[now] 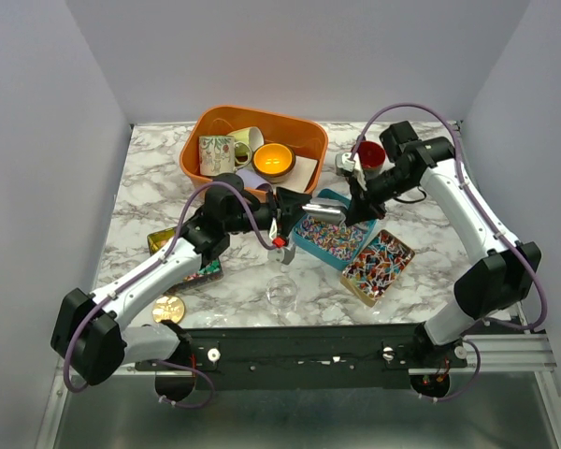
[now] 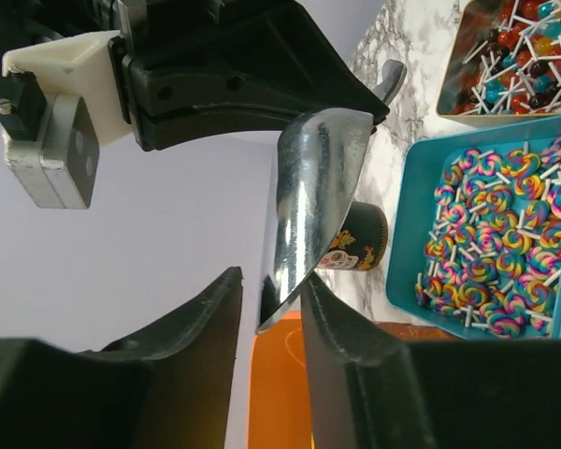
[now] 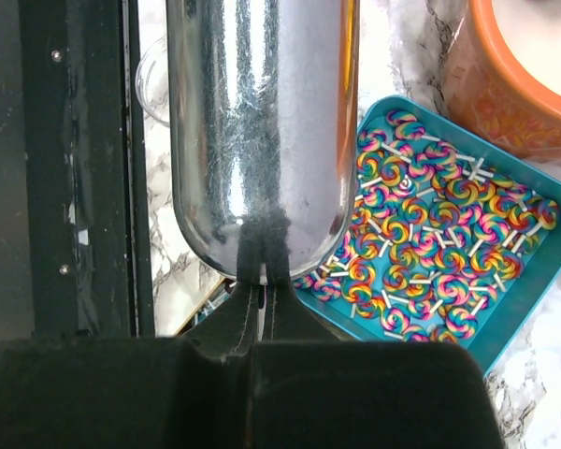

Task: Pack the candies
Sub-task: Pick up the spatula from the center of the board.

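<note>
The candies I see are rainbow swirl lollipops [image 1: 329, 238] filling a teal tray [image 1: 299, 245], and multicoloured pieces in a gold tin [image 1: 379, 267]. My right gripper [image 1: 348, 213] is shut on the handle of a metal scoop [image 1: 320, 210] held over the tray's left end. In the right wrist view the gripper [image 3: 262, 267] holds the scoop [image 3: 257, 122] beside the lollipops [image 3: 430, 234]. My left gripper [image 1: 279, 232] is open just left of the scoop. In the left wrist view its fingers [image 2: 271, 281] stand apart with the scoop's lip [image 2: 309, 196] between them.
An orange bin [image 1: 309, 140] with mugs and a bowl stands at the back. A red cup [image 1: 370, 155] is back right. A clear cup [image 1: 280, 292] sits in front of the tray. Another candy tin [image 1: 161, 241] and a gold disc [image 1: 168, 309] lie left, under my left arm.
</note>
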`<state>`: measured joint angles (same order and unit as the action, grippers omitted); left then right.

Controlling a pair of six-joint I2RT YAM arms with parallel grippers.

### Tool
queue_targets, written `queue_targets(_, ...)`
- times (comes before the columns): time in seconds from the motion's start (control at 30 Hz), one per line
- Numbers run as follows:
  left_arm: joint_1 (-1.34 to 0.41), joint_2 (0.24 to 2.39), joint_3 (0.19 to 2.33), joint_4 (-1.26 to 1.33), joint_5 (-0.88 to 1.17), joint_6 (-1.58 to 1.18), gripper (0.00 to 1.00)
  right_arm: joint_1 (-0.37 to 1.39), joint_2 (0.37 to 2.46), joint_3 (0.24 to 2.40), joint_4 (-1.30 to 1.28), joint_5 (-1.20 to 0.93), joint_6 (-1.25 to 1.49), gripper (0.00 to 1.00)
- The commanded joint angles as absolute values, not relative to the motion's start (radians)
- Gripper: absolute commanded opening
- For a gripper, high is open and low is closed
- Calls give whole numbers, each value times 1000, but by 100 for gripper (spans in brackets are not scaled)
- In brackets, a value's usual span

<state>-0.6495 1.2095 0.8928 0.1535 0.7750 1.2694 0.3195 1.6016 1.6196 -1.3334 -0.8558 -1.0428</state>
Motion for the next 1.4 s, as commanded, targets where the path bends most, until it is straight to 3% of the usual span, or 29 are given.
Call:
queue_targets(0.0, -653, 1232, 890, 160, 776, 1318, 38, 351, 1600, 1652, -1525, -877, -1051, 1)
queue_targets(0.3, -641, 1272, 887, 206, 799, 1333, 31, 364, 1574, 1612, -1526, -853, -1057, 1)
queue_targets(0.4, -632, 1289, 891, 219, 816, 1327, 25, 365, 1574, 1611, -1526, -844, -1060, 1)
queue_targets(0.5, -623, 1298, 899, 227, 824, 1312, 10, 365, 1566, 1597, -1526, -824, -1069, 1)
queue_targets(0.53, -618, 1301, 899, 232, 827, 1309, 0, 365, 1563, 1595, -1525, -822, -1069, 1)
queue_targets(0.67, -600, 1298, 894, 238, 833, 1266, 0, 365, 1548, 1594, -1525, -813, -1068, 1)
queue_targets(0.77, -589, 1287, 884, 241, 824, 1247, 0, 365, 1534, 1595, -1519, -804, -1040, 10)
queue_targets(0.8, -584, 1282, 879, 242, 821, 1240, 0, 364, 1529, 1597, -1503, -799, -1028, 23)
queue_targets(0.93, -563, 1263, 884, 223, 795, 1177, 0, 362, 1483, 1614, -1459, -747, -976, 58)
queue_targets(1.0, -557, 1244, 891, 196, 769, 1131, 0, 356, 1428, 1611, -1405, -715, -951, 64)
queue_targets(1.17, -535, 1220, 942, 111, 684, 871, 0, 338, 1301, 1543, -1231, -661, -879, 68)
queue_targets(1.37, -496, 1264, 1130, -130, 699, 519, 0, 339, 1054, 1277, -726, -534, -720, 70)
